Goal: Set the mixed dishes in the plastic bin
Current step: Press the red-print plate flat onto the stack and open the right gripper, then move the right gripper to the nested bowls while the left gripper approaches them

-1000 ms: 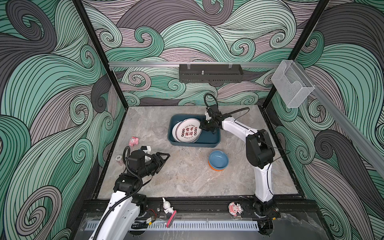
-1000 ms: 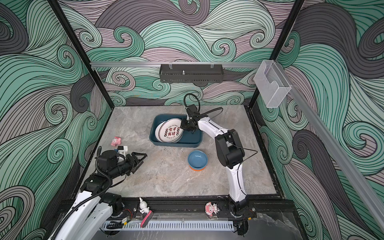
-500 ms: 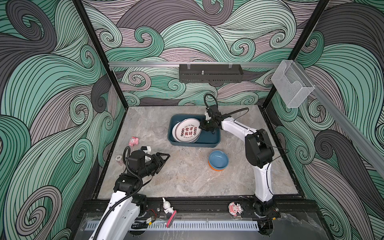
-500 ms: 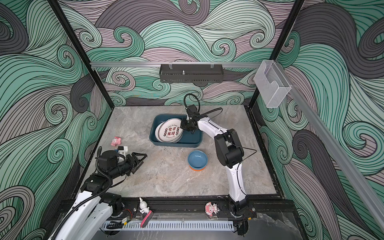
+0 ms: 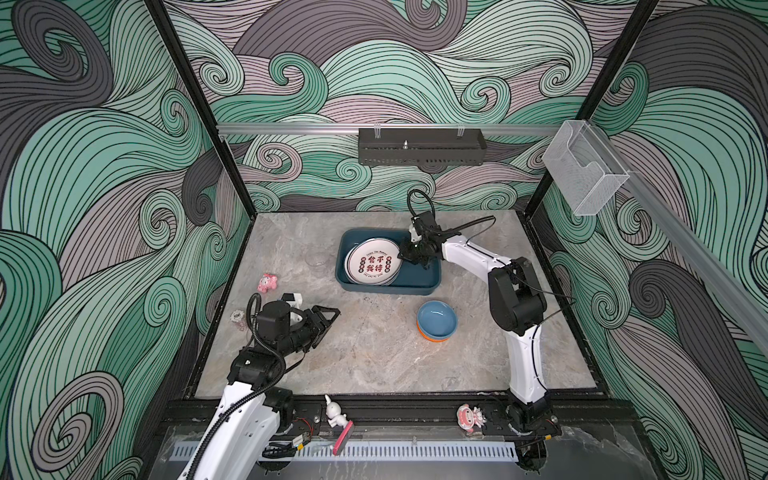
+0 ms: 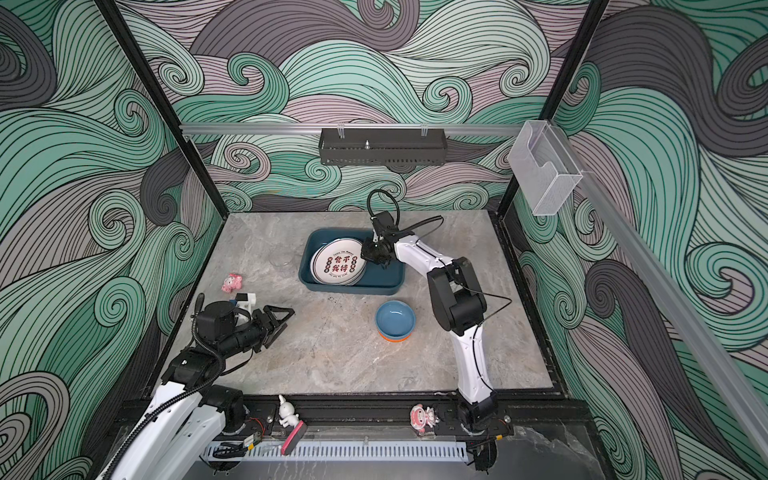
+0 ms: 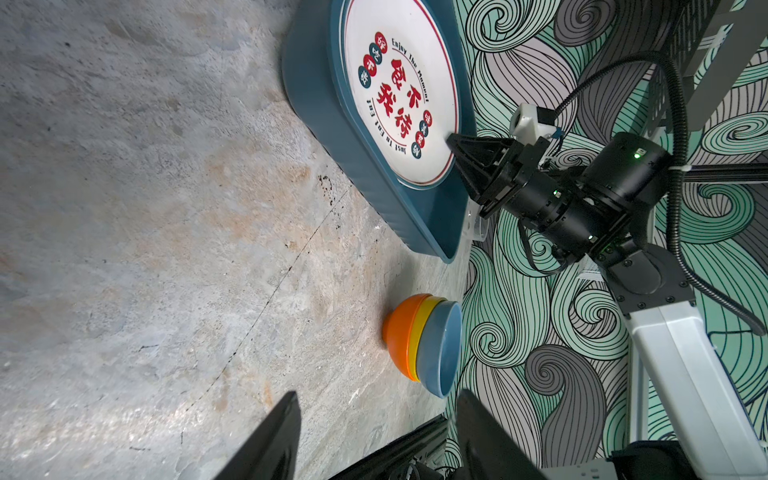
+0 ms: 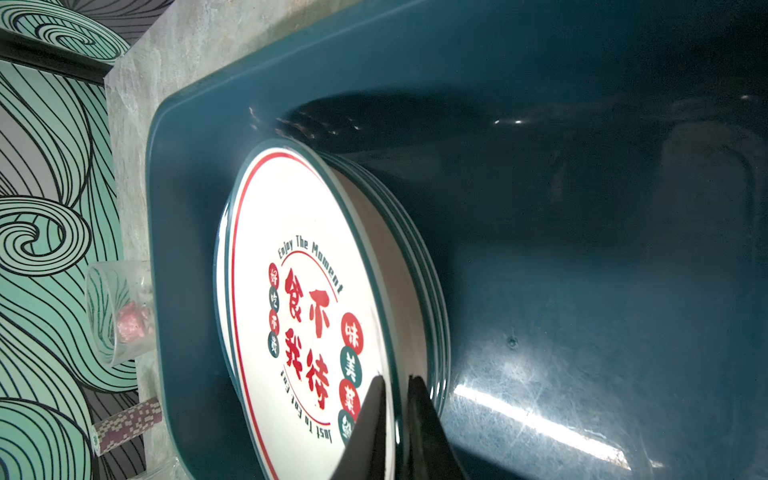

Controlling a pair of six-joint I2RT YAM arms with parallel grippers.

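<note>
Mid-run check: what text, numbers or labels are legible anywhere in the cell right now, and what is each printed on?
"Enjoy The Moment": top plate, curved above the centre characters.
"Just To Eat Eat": same plate, opposite arc.
"食不我待": plate centre, red.
Plate's small round badges: characters too small to trust.
"500": poker chip, faint.

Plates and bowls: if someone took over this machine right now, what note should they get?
Left gripper: open, empty, above the table.
Right gripper: closed on the rim of the top plate in the plastic bin.
Done: the plates sit stacked in the bin.
To do: let go of the plate; move the nested blue, yellow and orange bowls and the clear tumbler, both on the table outside the bin.
</note>
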